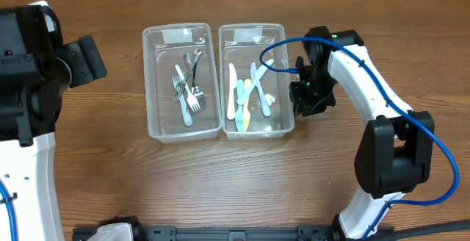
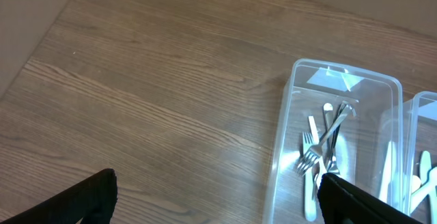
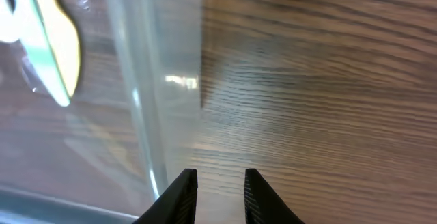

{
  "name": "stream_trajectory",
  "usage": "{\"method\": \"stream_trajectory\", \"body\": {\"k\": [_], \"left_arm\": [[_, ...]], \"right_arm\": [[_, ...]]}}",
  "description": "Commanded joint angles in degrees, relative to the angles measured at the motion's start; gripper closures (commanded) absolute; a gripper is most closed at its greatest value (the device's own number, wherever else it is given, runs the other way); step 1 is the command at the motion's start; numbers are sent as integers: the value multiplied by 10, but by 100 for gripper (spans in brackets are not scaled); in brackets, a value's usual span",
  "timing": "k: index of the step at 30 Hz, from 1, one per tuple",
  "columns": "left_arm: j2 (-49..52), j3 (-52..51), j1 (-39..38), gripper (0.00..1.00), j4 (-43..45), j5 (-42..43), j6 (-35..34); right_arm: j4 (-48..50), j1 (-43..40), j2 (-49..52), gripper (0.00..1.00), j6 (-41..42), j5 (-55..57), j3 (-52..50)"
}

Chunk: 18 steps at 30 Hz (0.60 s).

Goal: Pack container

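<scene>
Black fingertips of the right gripper fill the bottom of the wrist view, barely parted, a thin strip of wood-grain table showing between them and nothing held. Just beside them runs the clear wall of the see-through rectangular plastic tub of plastic cutlery, with a pale yellow-green plastic knife lying inside. From overhead, the right gripper sits low against that tub's outer long side, near one end. Pale blue, white and yellow-green plastic pieces lie lengthwise in it. Touching it along the other long side is a second clear rectangular plastic tub, holding a small tangle of metal forks (a white-handled piece among them). Left gripper hangs well off to that side over bare table, fingers spread wide, empty; the fork tub shows at the edge of its view.
</scene>
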Motion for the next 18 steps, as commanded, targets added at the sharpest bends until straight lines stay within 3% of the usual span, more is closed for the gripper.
{"method": "stream_trajectory", "body": {"k": [1,9,11,18], "left_arm": [[2,4,7,7,1,7,-5],[2,4,7,7,1,7,-3],[2,4,7,7,1,7,-3],[2,4,7,1,5,7,2]], "right_arm": [[-1,4,-2,74,-49,-65,-3],[-7,4,-2,74,-82,-97,-3],[-6,4,-2,68,-82,-93,-3],[63,-18,-2,57,60,80,27]]}}
